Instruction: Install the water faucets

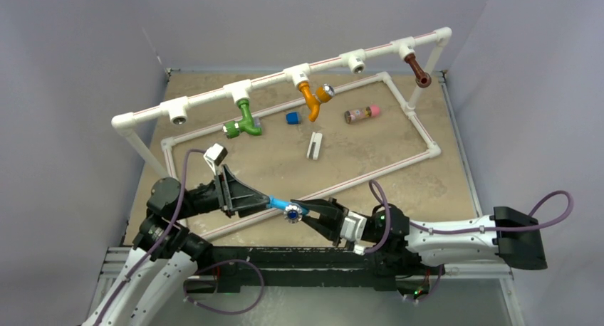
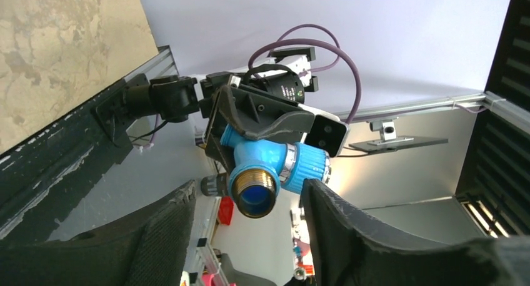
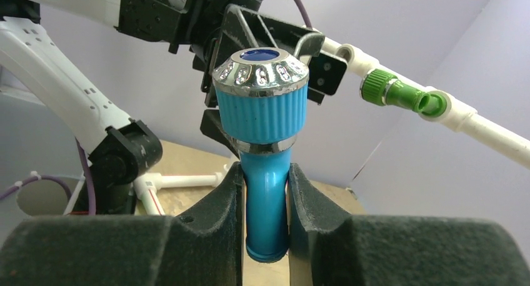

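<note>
The blue water faucet (image 1: 279,203) hangs in the air between my two grippers, above the table's near edge. My right gripper (image 1: 306,211) (image 3: 265,205) is shut on its spout, and the silver-rimmed knob (image 3: 261,73) points up in the right wrist view. My left gripper (image 1: 265,199) (image 2: 250,233) is open. Its fingers (image 2: 350,236) stand either side of the faucet's brass threaded end (image 2: 253,189) without touching it. The green faucet (image 1: 243,121), the orange faucet (image 1: 312,98) and the brown faucet (image 1: 420,73) hang from tees on the white pipe rail (image 1: 271,82).
Two tees on the rail have bare openings, one at the left (image 1: 176,114) and one right of the orange faucet (image 1: 355,61). On the table inside the pipe frame lie a blue cube (image 1: 292,117), a brown cylinder with a pink cap (image 1: 362,113) and a white bracket (image 1: 314,145).
</note>
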